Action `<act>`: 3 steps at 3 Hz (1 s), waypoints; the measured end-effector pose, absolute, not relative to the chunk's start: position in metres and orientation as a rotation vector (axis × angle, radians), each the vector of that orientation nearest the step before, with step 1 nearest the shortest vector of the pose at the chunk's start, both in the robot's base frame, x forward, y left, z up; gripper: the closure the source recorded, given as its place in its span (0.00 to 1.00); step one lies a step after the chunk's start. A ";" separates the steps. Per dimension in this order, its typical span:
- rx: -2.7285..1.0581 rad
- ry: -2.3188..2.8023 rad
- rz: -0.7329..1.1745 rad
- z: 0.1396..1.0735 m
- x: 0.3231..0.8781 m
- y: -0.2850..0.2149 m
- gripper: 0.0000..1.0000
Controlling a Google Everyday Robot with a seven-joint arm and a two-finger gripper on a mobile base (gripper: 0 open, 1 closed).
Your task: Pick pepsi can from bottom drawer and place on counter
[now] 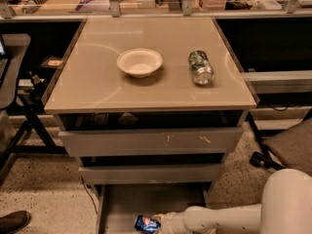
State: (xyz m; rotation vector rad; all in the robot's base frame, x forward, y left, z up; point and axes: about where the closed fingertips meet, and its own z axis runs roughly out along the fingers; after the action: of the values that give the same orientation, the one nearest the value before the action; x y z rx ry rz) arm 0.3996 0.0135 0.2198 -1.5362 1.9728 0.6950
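Observation:
The pepsi can (pixel 146 224), small and blue, is held in my gripper, lifted off the grey floor of the open bottom drawer (pixel 122 206), at the picture's lower edge. My gripper (pixel 159 223) reaches in from the right on a white arm (pixel 219 219) and holds the can's right end. The beige counter (pixel 97 89) tops the grey drawer cabinet above.
On the counter stand a white bowl (pixel 139 62) and a green-and-silver can (pixel 201 67) lying on its side. Two taller grey drawers (pixel 151 141) stick out above the bottom one. Table legs (pixel 29 126) stand left; a shoe (pixel 12 222) is at bottom left.

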 end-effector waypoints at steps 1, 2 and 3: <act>-1.536 1.973 0.695 0.220 0.400 0.013 1.00; -1.555 1.959 0.697 0.231 0.403 0.016 1.00; -1.565 1.949 0.720 0.258 0.402 0.013 1.00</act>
State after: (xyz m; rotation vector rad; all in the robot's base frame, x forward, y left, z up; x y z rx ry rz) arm 0.4021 0.0134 0.2580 -1.5646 1.9490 0.7200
